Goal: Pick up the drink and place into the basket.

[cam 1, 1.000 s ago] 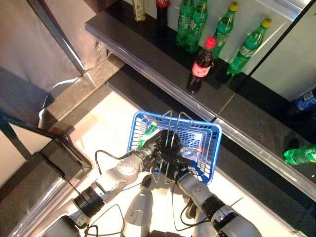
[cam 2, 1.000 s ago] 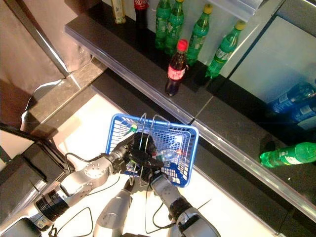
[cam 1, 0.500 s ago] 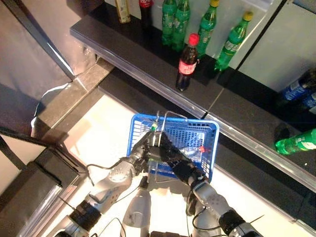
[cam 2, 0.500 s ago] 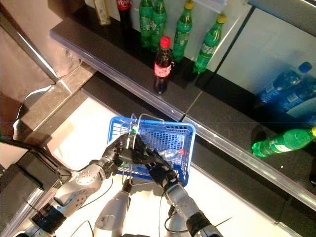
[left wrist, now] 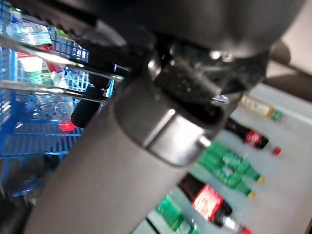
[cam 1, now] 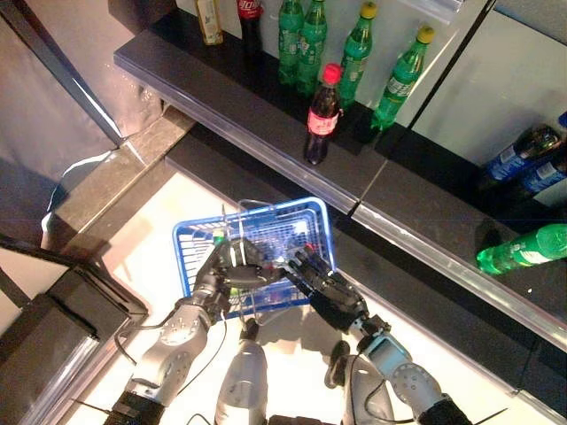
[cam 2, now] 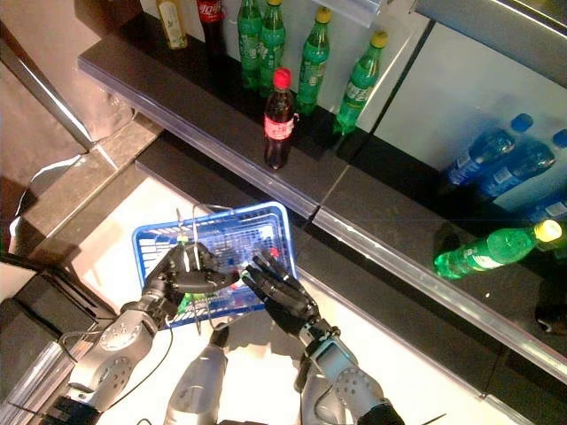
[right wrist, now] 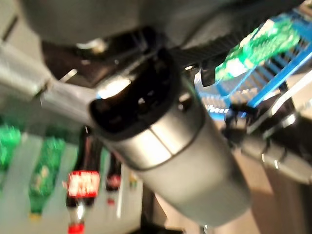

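A blue wire basket (cam 1: 266, 211) hangs low in front of me, below the dark shelf. My left hand (cam 1: 226, 270) is shut on its metal handles (left wrist: 58, 83). Inside lie a green bottle (cam 1: 218, 238) and a clear bottle with a red cap (cam 1: 306, 249). My right hand (cam 2: 279, 290) hovers at the basket's near right corner with its fingers spread and nothing in them. A cola bottle with a red cap (cam 1: 321, 115) stands upright on the shelf beyond the basket.
Several green bottles (cam 1: 354, 49) stand in a row at the back of the shelf (cam 1: 221, 106). Another green bottle (cam 1: 523, 248) stands upright at the far right, with blue-labelled bottles (cam 2: 496, 164) behind glass. A dark box (cam 1: 53, 328) sits at the lower left.
The camera has shifted. My right hand has come out of the basket and hovers with its fingers still spread at the near right corner. My left hand still holds the handles.
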Robot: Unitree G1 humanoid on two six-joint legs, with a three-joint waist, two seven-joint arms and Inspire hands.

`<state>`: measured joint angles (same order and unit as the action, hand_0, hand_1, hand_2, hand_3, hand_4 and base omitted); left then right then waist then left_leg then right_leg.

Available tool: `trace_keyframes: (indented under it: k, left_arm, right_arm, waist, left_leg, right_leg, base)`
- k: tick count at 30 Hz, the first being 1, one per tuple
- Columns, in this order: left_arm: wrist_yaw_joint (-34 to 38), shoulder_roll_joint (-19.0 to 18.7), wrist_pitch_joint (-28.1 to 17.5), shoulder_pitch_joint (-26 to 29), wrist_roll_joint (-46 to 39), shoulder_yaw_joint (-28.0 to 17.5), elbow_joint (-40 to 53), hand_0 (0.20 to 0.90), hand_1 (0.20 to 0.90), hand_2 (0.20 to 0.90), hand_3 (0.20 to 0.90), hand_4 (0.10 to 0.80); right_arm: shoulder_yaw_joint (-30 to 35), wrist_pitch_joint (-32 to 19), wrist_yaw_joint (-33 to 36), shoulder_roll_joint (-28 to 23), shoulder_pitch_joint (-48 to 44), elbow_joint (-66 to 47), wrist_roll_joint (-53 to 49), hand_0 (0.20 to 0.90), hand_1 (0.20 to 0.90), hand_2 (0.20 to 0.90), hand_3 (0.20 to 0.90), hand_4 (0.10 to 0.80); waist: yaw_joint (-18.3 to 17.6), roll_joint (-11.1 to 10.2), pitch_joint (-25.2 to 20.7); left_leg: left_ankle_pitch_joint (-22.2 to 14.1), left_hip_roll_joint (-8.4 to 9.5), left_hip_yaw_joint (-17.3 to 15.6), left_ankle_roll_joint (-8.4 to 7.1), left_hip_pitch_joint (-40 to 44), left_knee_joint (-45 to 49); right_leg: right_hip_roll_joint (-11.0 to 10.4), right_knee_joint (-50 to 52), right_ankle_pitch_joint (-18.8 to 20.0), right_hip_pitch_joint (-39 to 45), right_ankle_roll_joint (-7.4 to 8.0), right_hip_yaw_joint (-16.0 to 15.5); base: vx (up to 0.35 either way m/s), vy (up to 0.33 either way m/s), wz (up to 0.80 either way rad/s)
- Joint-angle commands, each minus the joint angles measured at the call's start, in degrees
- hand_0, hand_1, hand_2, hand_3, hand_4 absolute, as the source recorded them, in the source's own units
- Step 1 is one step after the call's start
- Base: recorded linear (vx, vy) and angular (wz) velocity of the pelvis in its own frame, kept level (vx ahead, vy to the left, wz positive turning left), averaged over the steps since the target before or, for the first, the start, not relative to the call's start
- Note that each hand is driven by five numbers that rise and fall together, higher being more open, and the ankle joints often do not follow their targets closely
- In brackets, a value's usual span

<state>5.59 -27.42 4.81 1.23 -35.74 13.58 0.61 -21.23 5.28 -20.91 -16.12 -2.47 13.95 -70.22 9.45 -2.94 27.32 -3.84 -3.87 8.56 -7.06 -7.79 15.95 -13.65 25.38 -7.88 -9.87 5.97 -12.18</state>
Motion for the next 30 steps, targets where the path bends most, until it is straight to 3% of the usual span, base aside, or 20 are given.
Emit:
trace_keyframes:
  k: [1, 4, 5, 6, 7, 8, 11, 22, 30]
  left_arm:
    - [-7.1, 2.9, -24.2, 10.0, 0.4, -5.0, 14.2, 0.300, 0.300, 0.300, 0.200, 0.100]
    - [-5.0, 2.9, -23.6, 8.1, 0.2, -6.6, 13.1, 0.300, 0.300, 0.300, 0.200, 0.100]
    - [-10.4, 1.5, -25.0, 3.6, -4.7, -11.0, 12.0, 0.300, 0.300, 0.300, 0.200, 0.100]
    - [-11.8, 1.2, -25.3, 2.5, -5.8, -12.0, 11.7, 0.300, 0.300, 0.300, 0.200, 0.100]
    - [-24.2, 0.7, -26.2, -7.3, -15.4, -20.4, 11.3, 0.300, 0.300, 0.300, 0.200, 0.100]
    - [-28.8, 1.4, -25.4, -12.5, -18.6, -23.6, 12.5, 0.300, 0.300, 0.300, 0.200, 0.100]
    - [-32.0, 2.4, -22.7, -17.8, -22.8, -26.1, 14.7, 0.300, 0.300, 0.300, 0.200, 0.100]
    - [-20.5, 5.6, -21.5, -17.4, -18.1, -23.6, 3.5, 0.300, 0.300, 0.300, 0.200, 0.100]
    - [-16.5, 9.6, -22.3, -16.3, -17.1, -22.5, -16.3, 0.300, 0.300, 0.300, 0.200, 0.100]
  right_arm:
    - [-1.6, 0.1, -8.5, 1.6, 3.2, -5.2, 0.0, 0.900, 0.900, 0.900, 0.900, 0.800]
    - [-1.3, 0.7, -11.0, 1.0, 3.9, -8.0, 0.3, 0.900, 0.900, 0.900, 0.900, 0.800]
    - [0.8, 1.8, -12.4, 0.5, 5.3, -9.7, 1.9, 0.900, 0.900, 0.900, 0.900, 0.800]
    - [1.2, 1.9, -13.0, 0.3, 5.8, -10.0, 2.3, 0.900, 0.900, 0.900, 0.900, 0.800]
    - [5.6, 2.5, -17.5, -1.9, 10.3, -12.5, 3.9, 0.900, 0.900, 0.900, 0.900, 0.800]
    - [7.7, 2.2, -19.6, -1.7, 13.0, -14.0, 5.1, 0.900, 0.900, 0.900, 0.900, 0.800]
    - [9.8, 1.4, -20.2, -2.4, 14.5, -16.8, 4.5, 0.900, 0.900, 0.900, 0.900, 0.800]
    - [9.5, 1.2, -20.4, -2.0, 15.7, -12.7, 6.0, 0.900, 0.900, 0.900, 0.900, 0.800]
    - [9.2, 2.7, -20.7, -0.8, 16.4, -1.5, 13.3, 0.900, 0.900, 0.900, 0.900, 0.800]
  waist:
    - [-0.2, -0.9, -14.9]
    - [-0.4, -0.9, -15.7]
    - [-0.1, -0.5, -16.0]
    - [-0.1, -0.3, -16.1]
    - [1.0, 0.5, -16.3]
    - [1.8, 0.9, -16.4]
    - [3.2, 1.1, -16.7]
    - [2.1, 0.5, -20.1]
    - [0.0, 0.0, -22.6]
  left_leg:
    - [5.8, 1.77, -1.0, 5.07, -2.4, -0.8]
    - [6.1, 1.53, -1.2, 4.77, -1.4, -2.1]
    - [6.3, 1.37, -1.1, 4.39, -1.1, -3.0]
    - [6.4, 1.35, -1.1, 4.33, -1.0, -3.2]
    - [6.7, 1.38, -0.7, 4.21, -0.7, -4.3]
    - [6.9, 1.60, -0.2, 4.16, -0.7, -4.8]
    - [7.5, 1.78, 1.0, 4.09, -0.6, -6.4]
    - [10.0, 0.56, 0.5, 3.04, 2.0, -13.1]
    - [11.1, -1.08, -2.2, 2.19, 4.7, -18.2]
  right_leg:
    - [0.6, -4.3, 1.6, 6.5, -1.49, -1.1]
    - [1.0, -6.3, 1.9, 7.8, -1.30, -1.0]
    - [1.1, -7.1, 1.8, 8.3, -1.35, -1.2]
    - [1.1, -7.3, 1.8, 8.5, -1.36, -1.3]
    - [0.8, -8.6, 2.1, 9.0, -1.17, -2.1]
    - [0.7, -9.3, 2.3, 9.1, -1.03, -2.5]
    - [1.3, -11.5, 2.9, 10.0, -0.92, -2.8]
    - [2.8, -19.2, 6.0, 12.8, -0.24, -0.8]
    - [3.2, -25.1, 9.0, 14.4, 0.59, 0.5]
  base:
    - [-0.010, -0.055, -0.03]
    - [-0.031, -0.050, -0.04]
    - [-0.041, 0.010, -0.05]
    - [-0.130, 0.019, -0.08]
    - [-0.172, -0.005, -0.14]
    - [-0.172, -0.012, -0.11]
    - [-0.124, -0.075, 0.08]
    - [-0.065, -0.046, 0.05]
    - [-0.056, -0.022, -0.01]
